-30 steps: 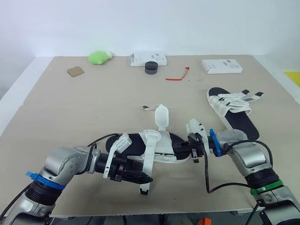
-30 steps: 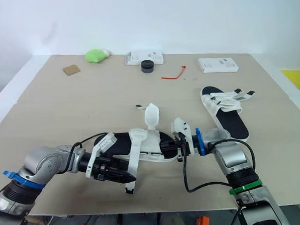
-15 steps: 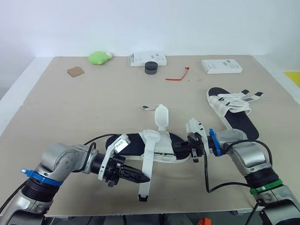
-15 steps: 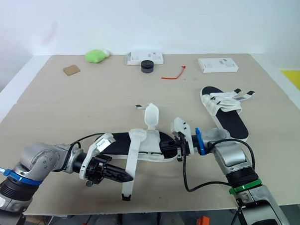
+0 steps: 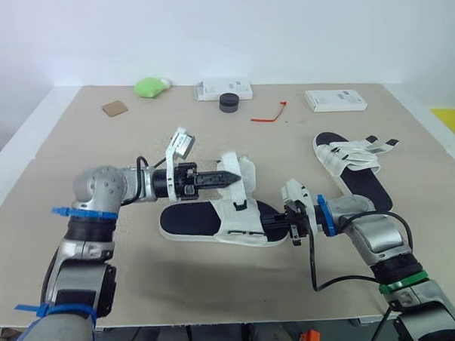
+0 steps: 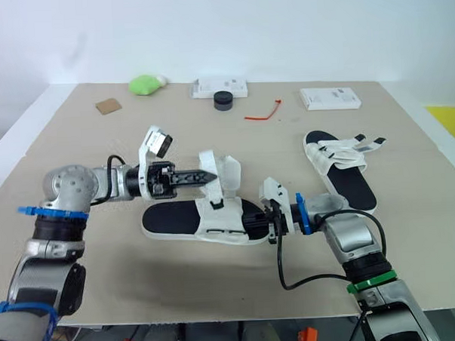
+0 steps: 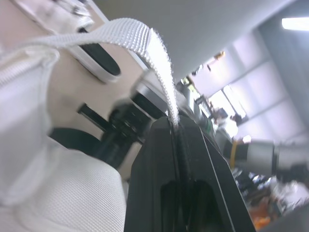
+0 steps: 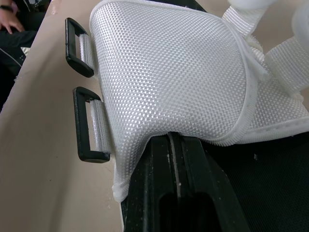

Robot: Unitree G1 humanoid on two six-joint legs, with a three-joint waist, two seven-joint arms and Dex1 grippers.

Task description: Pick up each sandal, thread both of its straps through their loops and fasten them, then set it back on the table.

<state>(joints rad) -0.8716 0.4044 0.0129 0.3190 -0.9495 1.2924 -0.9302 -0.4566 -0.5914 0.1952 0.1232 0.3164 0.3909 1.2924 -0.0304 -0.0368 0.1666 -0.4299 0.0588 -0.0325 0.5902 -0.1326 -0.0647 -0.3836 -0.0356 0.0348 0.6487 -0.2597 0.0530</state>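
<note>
A near sandal [image 5: 192, 219] with a black sole and white mesh upper lies flat on the bench [image 5: 76, 162], close to the front edge. The left end effector [image 5: 229, 178] hovers just above the sandal's middle, its two black fingers pressed together on the end of a white strap [image 5: 240, 172], which rises from the upper and arches over to the fingertips. The right end effector [image 5: 284, 228] meets the sandal at its right-hand end, fingers shut and tucked under the edge of the mesh upper. Two black loops [image 8: 88, 125] sit side by side on the upper's edge, both empty. A second sandal [image 5: 354, 174] lies well to the right of the first and a little farther back, its straps loose. Far beyond the near sandal are a green lump [image 5: 151, 86], a dark round cap [image 5: 229, 102] and a red tie [image 5: 270, 115].
</note>
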